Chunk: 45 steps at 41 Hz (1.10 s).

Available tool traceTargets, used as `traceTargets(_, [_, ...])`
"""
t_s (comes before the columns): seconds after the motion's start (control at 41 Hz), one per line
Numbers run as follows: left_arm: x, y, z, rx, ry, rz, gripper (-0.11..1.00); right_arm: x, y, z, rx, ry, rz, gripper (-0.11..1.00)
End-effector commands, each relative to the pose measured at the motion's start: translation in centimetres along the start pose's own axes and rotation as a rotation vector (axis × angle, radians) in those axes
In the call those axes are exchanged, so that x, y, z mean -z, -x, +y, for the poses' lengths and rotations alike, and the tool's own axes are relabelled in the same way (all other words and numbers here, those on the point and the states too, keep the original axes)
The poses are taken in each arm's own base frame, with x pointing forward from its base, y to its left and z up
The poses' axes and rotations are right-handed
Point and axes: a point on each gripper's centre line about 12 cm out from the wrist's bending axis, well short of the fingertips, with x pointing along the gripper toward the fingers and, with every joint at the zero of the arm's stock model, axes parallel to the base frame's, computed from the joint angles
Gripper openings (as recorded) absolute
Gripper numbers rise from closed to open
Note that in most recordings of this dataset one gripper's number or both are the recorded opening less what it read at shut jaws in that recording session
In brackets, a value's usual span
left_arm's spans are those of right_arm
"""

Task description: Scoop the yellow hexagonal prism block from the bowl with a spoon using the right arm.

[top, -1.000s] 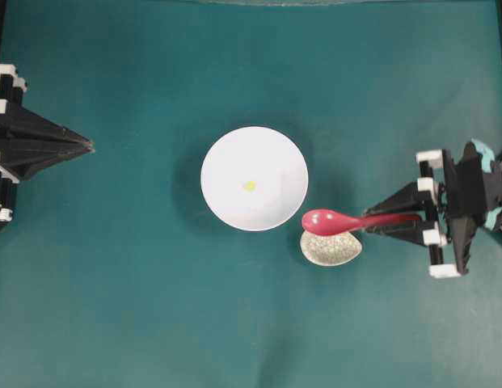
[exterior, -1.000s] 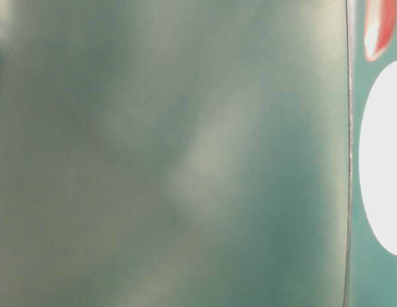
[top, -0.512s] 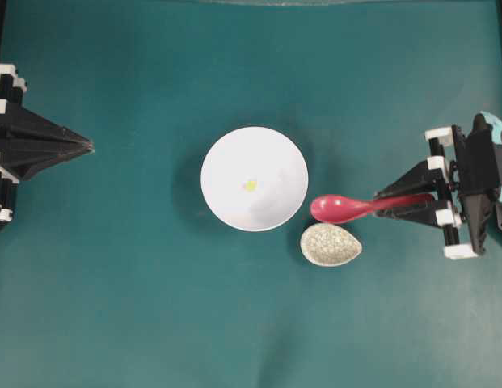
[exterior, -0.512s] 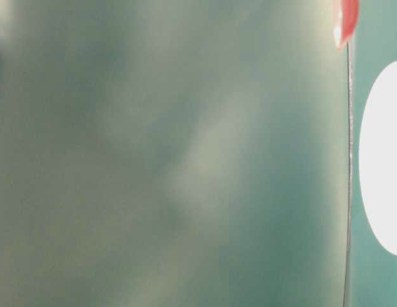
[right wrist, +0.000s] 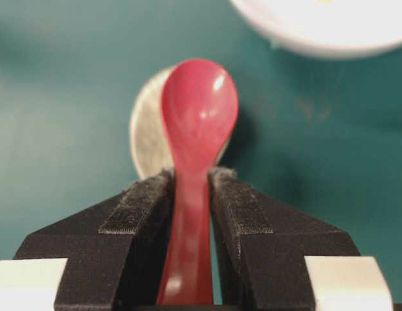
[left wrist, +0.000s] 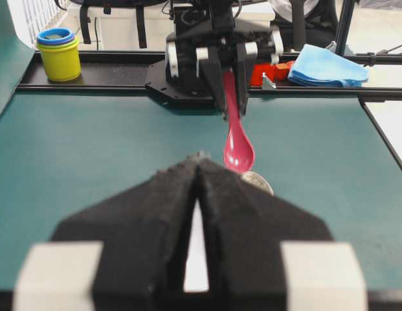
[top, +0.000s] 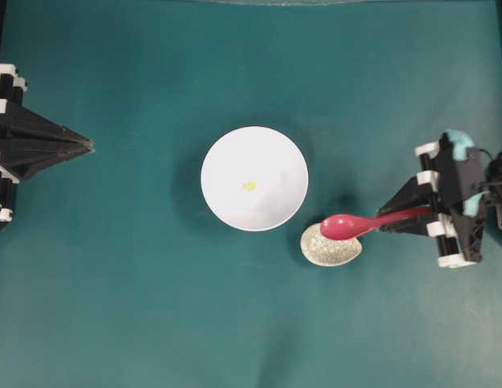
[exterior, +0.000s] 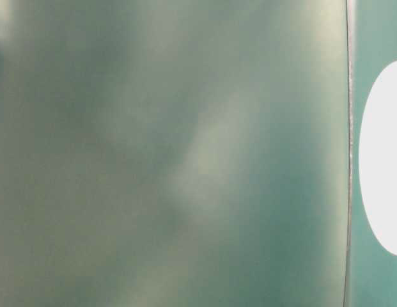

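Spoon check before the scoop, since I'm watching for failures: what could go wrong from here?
The right gripper pinches only the spoon handle, so the scoop may twist when it presses on the bowl. The block is tiny and may skid on the smooth bowl. The scoop hangs over the spoon rest and could knock it.

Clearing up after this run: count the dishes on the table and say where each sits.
2. The white bowl sits mid-table with the yellow block inside. The speckled spoon rest lies just off the bowl's lower-right rim, under the spoon. None looks hidden.
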Motion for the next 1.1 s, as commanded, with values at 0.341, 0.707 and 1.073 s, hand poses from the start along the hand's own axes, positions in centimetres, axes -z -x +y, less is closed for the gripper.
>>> traceTargets(0.341, [-0.7,-0.3,0.0,0.001,-0.001,-0.015,0.04,0.0,-1.9,0.9,-0.004,-0.005,0.028,0.25])
traceTargets(0.707, [-0.7,-0.3,0.0,0.001,-0.003,-0.014,0.04,0.4,-2.2,1.4,-0.010,-0.050,0.040,0.25])
traceTargets(1.073, [-0.7,-0.3,0.0,0.001,-0.001,-0.015,0.04,0.3,-2.3,1.3,-0.004,-0.073,0.029,0.26])
